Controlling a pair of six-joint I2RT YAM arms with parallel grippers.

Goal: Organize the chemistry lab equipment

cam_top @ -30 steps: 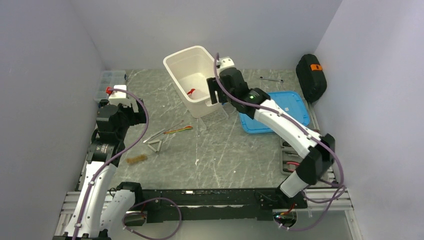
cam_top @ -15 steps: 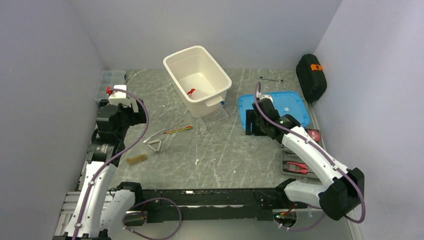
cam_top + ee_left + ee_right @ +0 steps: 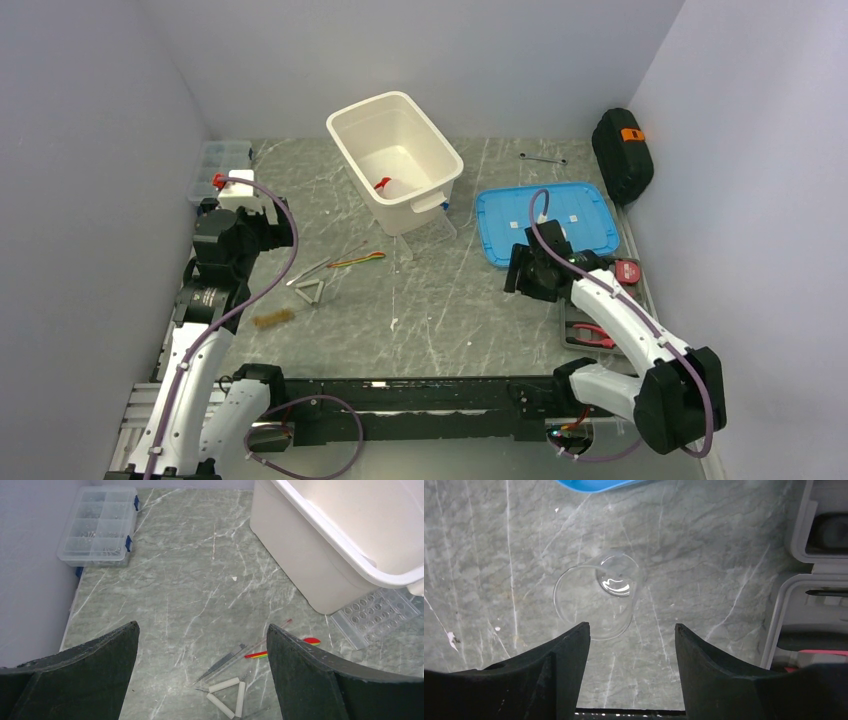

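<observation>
Hovering right gripper (image 3: pixel 630 630), spread above clear beaker (image 3: pixel 593 605)

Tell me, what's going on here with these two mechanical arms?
Lab gear is being tidied on a marbled table. The right tool hovers open just above a clear glass beaker that rests on the table near a blue lid; it grips nothing. The left tool hangs open too, above tweezers and a triangle lying loose in front of a white bin. A clear tube rack lies beside that bin.
</observation>
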